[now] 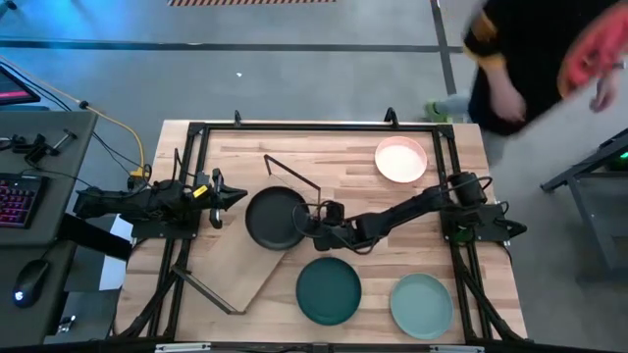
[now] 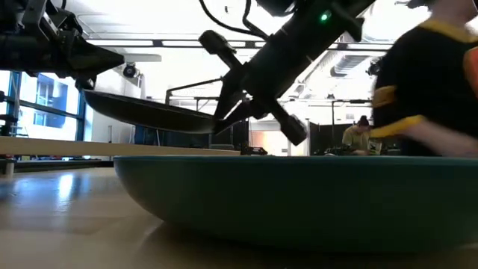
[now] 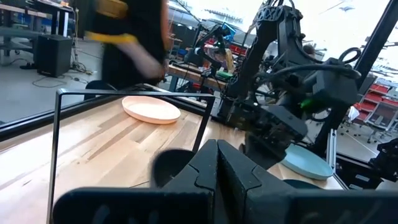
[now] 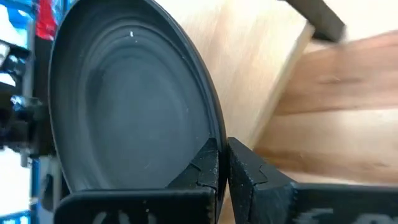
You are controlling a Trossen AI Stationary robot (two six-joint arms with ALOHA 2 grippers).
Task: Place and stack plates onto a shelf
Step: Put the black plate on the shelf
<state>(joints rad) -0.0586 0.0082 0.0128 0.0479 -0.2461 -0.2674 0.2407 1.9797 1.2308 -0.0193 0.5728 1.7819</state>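
The black plate (image 1: 273, 218) hangs in the air over the far end of the shelf (image 1: 245, 265), a pale board that lies slantwise on the table with a black rod frame (image 1: 294, 175). My right gripper (image 1: 310, 222) is shut on the plate. In the right wrist view the black plate (image 4: 130, 106) fills the picture above the pale shelf (image 4: 255, 56). My left gripper (image 1: 234, 196) is shut, just left of the plate, and touches nothing. The dark teal plate (image 1: 329, 291), the sage green plate (image 1: 422, 304) and the cream plate (image 1: 400, 160) rest flat on the tabletop. My right gripper pinches the black plate by its rim (image 4: 214, 140) on the side toward the table's right, with one finger on the upper face and one beneath. The fingers come from the table's right, slanting slightly down. The plate (image 2: 149, 113) is lifted clear, nearly level, above the board.
A person (image 1: 530, 59) moves beyond the table's far right corner. A black rod frame (image 3: 124, 93) of the shelf stands between my left gripper and the cream plate (image 3: 152, 110). Bare wood lies between the shelf and the cream plate.
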